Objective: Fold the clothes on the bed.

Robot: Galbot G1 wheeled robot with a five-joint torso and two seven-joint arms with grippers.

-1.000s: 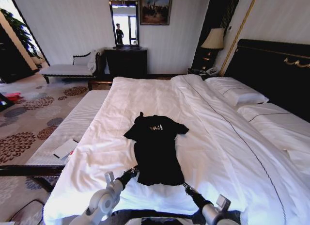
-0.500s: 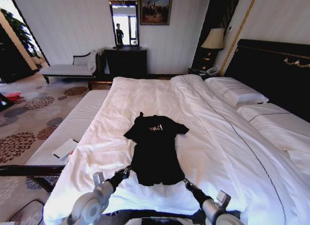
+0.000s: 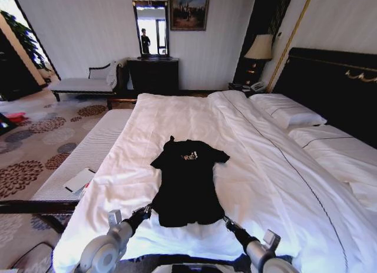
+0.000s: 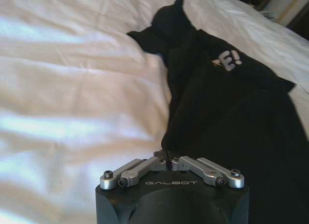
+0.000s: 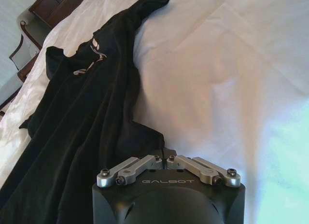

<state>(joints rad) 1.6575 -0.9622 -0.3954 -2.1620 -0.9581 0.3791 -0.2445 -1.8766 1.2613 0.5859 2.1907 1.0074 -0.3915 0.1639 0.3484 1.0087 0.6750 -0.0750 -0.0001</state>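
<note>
Two grippers work the near hem of the black T-shirt (image 3: 187, 182): the left gripper (image 4: 165, 154) and the right gripper (image 5: 166, 154) each have their fingers pressed together on a bottom corner of the fabric. Outward from them the shirt lies spread lengthwise on the white duvet of the bed (image 3: 265, 167), sleeves out, pale lettering toward the far end. No fold shows yet, so I judge the folding barely begun, every fold remaining.

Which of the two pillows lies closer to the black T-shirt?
The pillow at the picture's right edge; it lies nearer the T-shirt than the far pillow, by the lamp.
</note>
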